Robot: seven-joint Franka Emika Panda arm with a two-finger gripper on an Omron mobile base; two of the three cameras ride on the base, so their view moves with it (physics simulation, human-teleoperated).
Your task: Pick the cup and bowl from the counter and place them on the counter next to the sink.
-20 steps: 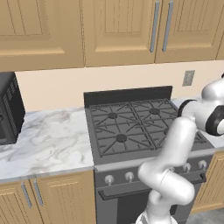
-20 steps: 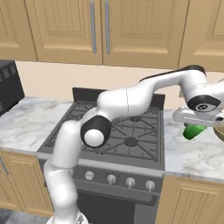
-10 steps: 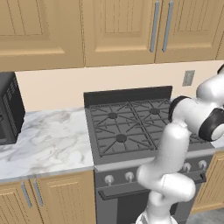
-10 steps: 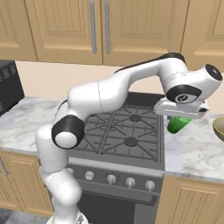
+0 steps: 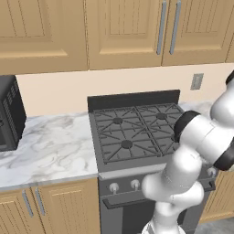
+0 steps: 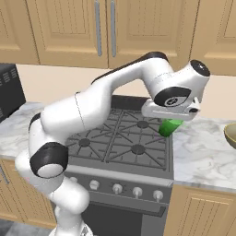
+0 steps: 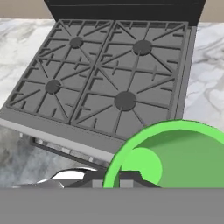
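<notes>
**Op:** While my gripper [image 6: 177, 120] is pinched on the cup [image 6: 169, 127], the tumbler hangs just under the hand, tilted, above the stove's [image 6: 122, 141] right edge.

**Obs:** How will it handle?

**Op:** Light, rigid, probably slick, I'd judge; I'm holding it by the rim wall. The bowl [image 6: 231, 135] sits off to the hand's right on the counter [image 6: 207, 156].

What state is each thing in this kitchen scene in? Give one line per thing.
Claw: shut on the cup, in the air over the stove's right edge.
Cup: held, lifted, tilted, empty.
Bowl: resting on the counter right of the stove, partly out of frame.
Stove: burners unlit, nothing on the grates.
Upper cabinets: doors closed.
Microwave: on the left counter, cut off by the frame.
</notes>
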